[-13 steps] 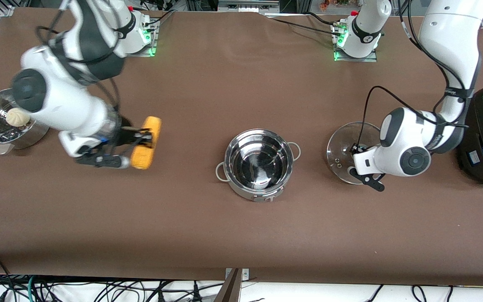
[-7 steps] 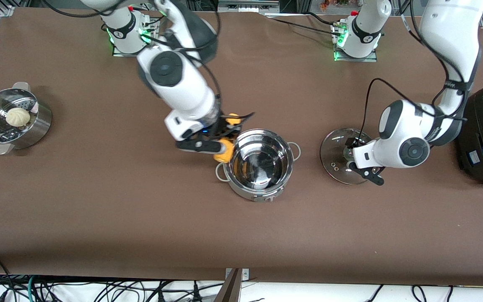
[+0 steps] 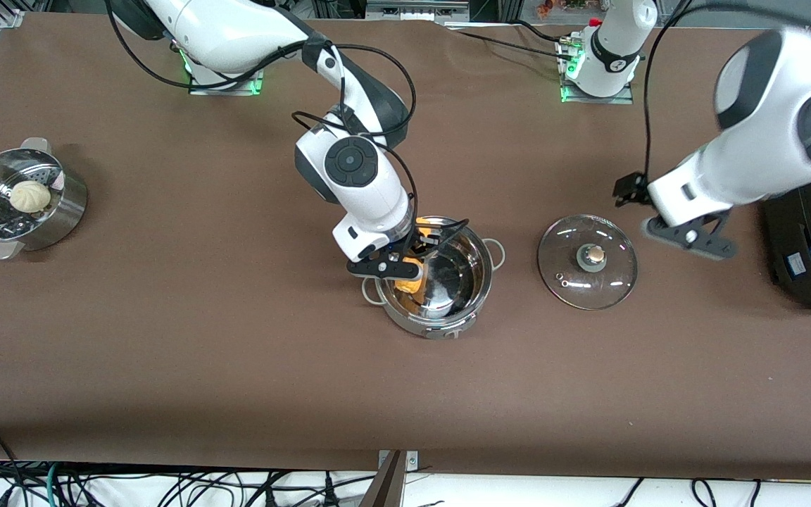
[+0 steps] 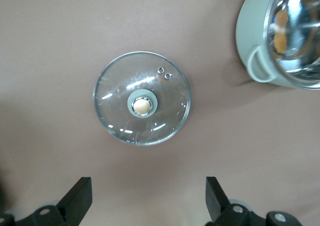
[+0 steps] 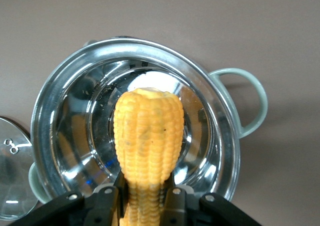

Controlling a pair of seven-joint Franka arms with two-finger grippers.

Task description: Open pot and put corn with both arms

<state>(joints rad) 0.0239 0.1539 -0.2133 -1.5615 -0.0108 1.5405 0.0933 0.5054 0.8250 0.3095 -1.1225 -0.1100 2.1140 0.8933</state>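
Earlier the right gripper (image 3: 405,262) carried the yellow-orange corn cob (image 5: 147,141) beside the shiny round steel pot (image 3: 472,282); now, clamped on it, it hangs over the open bowl. The left gripper (image 4: 145,206), fingers apart, has lifted off the one clear glass lid (image 4: 142,104) lying on the brown worktop (image 3: 236,366).

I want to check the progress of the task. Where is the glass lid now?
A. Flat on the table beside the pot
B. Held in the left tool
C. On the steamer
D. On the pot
A: the lid lies flat on the table beside the open pot, toward the left arm's end, and the open left tool is above the table beside it, holding nothing.
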